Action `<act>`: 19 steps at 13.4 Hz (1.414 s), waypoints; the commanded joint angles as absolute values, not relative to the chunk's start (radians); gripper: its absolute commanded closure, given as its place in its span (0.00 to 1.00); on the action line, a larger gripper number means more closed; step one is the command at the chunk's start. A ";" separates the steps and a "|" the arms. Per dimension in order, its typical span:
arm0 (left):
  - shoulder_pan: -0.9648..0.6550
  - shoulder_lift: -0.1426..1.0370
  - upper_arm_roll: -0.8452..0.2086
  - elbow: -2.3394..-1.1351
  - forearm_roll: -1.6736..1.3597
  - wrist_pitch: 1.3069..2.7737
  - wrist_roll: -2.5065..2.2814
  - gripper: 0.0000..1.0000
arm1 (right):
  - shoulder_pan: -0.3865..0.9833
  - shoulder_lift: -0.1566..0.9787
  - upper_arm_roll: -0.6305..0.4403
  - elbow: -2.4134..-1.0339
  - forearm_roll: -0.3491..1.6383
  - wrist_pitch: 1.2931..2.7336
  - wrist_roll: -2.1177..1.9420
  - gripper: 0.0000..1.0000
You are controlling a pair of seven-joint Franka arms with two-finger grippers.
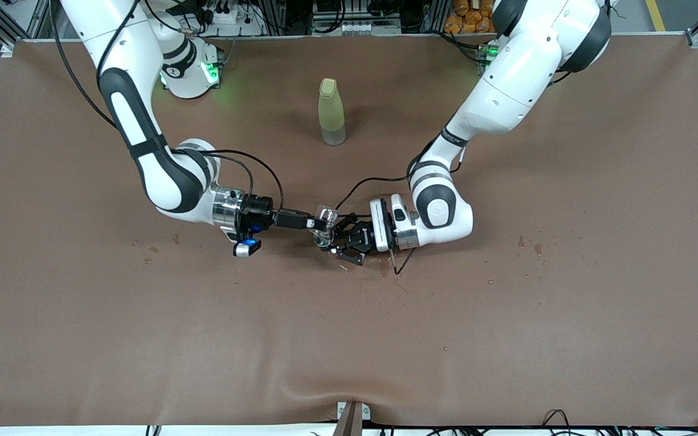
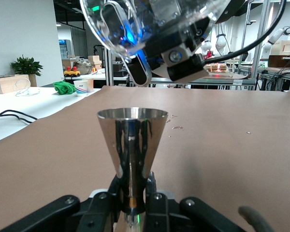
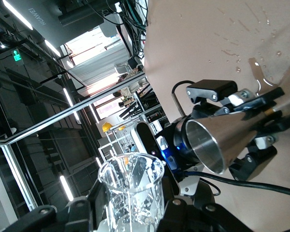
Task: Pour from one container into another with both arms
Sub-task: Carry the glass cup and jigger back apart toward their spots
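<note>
Clear glass cup [image 1: 326, 215] tipped on its side, clamped in the right end effector [image 1: 320, 223], its mouth right above the steel cone cup [image 1: 323, 238]! The left end effector [image 1: 332, 241] pinches that cone's slim stem, upright, low over mid-worktop. No readable lettering on either cup. The yellow-green bottle [image 1: 331, 111] stands well apart toward the bases; bare brown worktop [image 1: 506, 339] runs wide to every edge.

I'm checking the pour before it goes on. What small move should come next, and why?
Probably tip the clear cup a little further. The right gripper holds it tilted just above the steel cup, which the left gripper holds upright by its narrow base. The clear cup's mouth is already over the steel rim, so more tilt, not travel, seems called for.
</note>
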State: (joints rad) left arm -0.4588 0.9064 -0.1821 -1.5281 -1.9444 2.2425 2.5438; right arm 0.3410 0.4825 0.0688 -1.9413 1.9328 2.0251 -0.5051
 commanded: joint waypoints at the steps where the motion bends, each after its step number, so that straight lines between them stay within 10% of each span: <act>1: -0.462 0.904 -0.179 -1.529 -1.983 2.233 2.560 1.00 | 0.306 0.486 0.064 -1.925 1.902 1.976 -0.575 0.87; 9: -0.378 0.809 -0.178 -1.641 -1.922 2.201 2.525 1.00 | -0.188 0.494 0.061 -1.856 1.300 1.681 -1.433 0.86; 19: 0.142 0.614 -0.178 -1.990 -1.417 1.815 2.522 1.00 | -0.597 0.733 0.061 -1.683 1.014 1.566 -2.382 0.84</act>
State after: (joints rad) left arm 0.0457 0.6582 -0.1662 -1.9345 -1.5066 1.8823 2.5302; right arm -0.5453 0.6730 0.0369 -1.7316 1.0450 1.5932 -2.2777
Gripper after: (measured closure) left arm 0.789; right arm 0.511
